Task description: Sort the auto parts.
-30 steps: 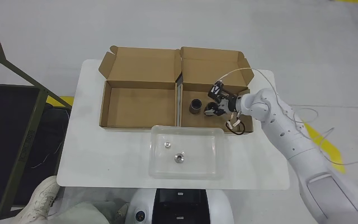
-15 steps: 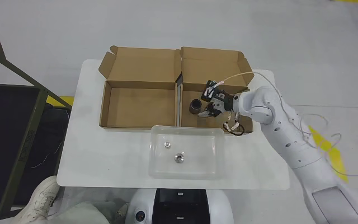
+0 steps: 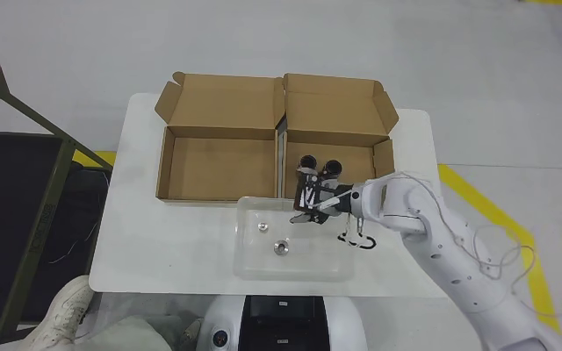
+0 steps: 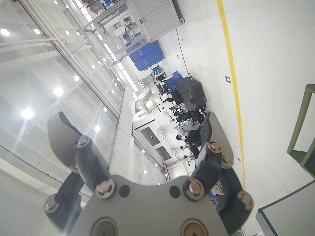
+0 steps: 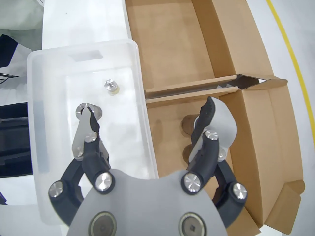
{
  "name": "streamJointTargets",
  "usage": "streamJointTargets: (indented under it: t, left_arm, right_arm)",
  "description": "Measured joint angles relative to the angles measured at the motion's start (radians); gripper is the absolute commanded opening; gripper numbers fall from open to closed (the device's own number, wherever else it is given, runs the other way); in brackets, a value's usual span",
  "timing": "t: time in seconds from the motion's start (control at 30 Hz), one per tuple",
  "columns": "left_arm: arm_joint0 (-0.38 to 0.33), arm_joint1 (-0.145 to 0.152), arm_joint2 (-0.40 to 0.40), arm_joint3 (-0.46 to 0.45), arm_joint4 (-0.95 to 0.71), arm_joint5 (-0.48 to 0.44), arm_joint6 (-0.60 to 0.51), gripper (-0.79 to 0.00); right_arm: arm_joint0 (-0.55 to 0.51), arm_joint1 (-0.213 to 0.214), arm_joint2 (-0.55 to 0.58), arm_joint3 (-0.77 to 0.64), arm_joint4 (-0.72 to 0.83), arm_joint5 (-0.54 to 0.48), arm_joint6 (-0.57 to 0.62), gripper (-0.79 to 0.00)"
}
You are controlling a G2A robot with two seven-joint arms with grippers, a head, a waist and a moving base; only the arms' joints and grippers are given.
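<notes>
Right gripper (image 5: 147, 106), spread and empty, hovers above clear bin (image 5: 83, 46) far edge. Best: centre over silver cylinder (image 5: 80, 109), descend straight, pinch.

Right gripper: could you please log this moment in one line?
right gripper: jaws open over clear bin rim | bin: two metal parts | right box: two dark parts | left gripper: open

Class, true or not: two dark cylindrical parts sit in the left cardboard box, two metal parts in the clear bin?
Not the left: the top view shows the dark cylindrical parts in the right cardboard box. The rest holds.
</notes>
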Motion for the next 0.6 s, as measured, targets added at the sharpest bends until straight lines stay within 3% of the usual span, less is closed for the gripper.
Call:
streamJointTargets:
  t: [0.27, 0.6]
  left_arm:
    - [0.0, 0.0, 0.0, 0.0, 0.0, 0.0, 0.0, 0.0]
    - [0.0, 0.0, 0.0, 0.0, 0.0, 0.0, 0.0, 0.0]
  right_arm:
    - [-0.018, -0.004, -0.06, -0.004, -0.033, -0.029, -0.02, -0.028]
    - [0.004, -0.015, -0.124, 0.053, -0.087, -0.035, -0.018, -0.108]
